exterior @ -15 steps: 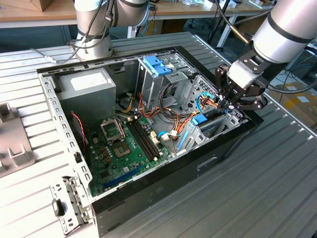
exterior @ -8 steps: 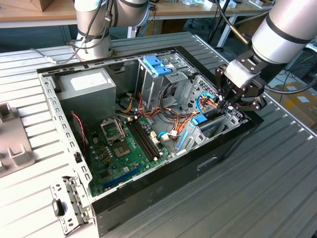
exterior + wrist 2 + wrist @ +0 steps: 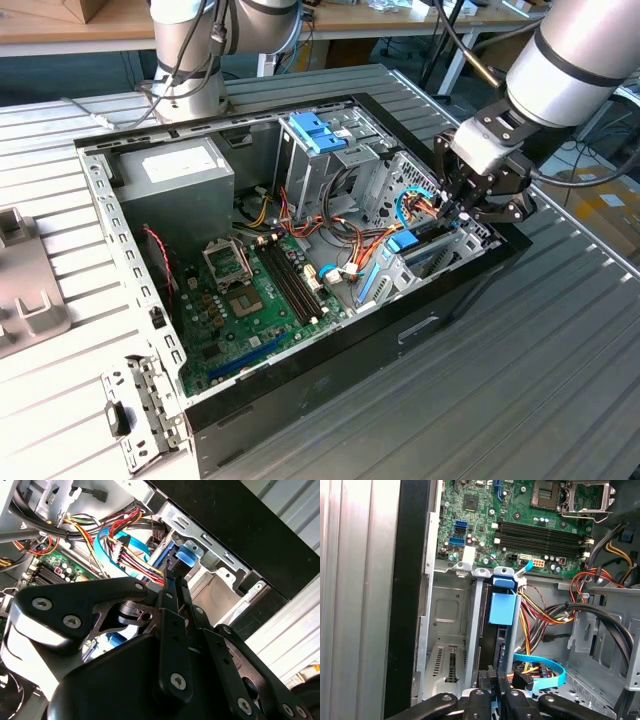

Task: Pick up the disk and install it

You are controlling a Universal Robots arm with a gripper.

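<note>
Exterior view: open computer case [image 3: 300,400] laid flat on slatted surface [image 3: 540,380], interior exposed for access. Motherboard [image 3: 260,300] seen inside. Gripper [image 3: 462,205] lowered into drive bay at exterior view's right. Disk [image 3: 501,609] stood on edge in bay slot, blue tab uppermost, cable connector beside it apparently pinched by nearly closed jaws.
</note>
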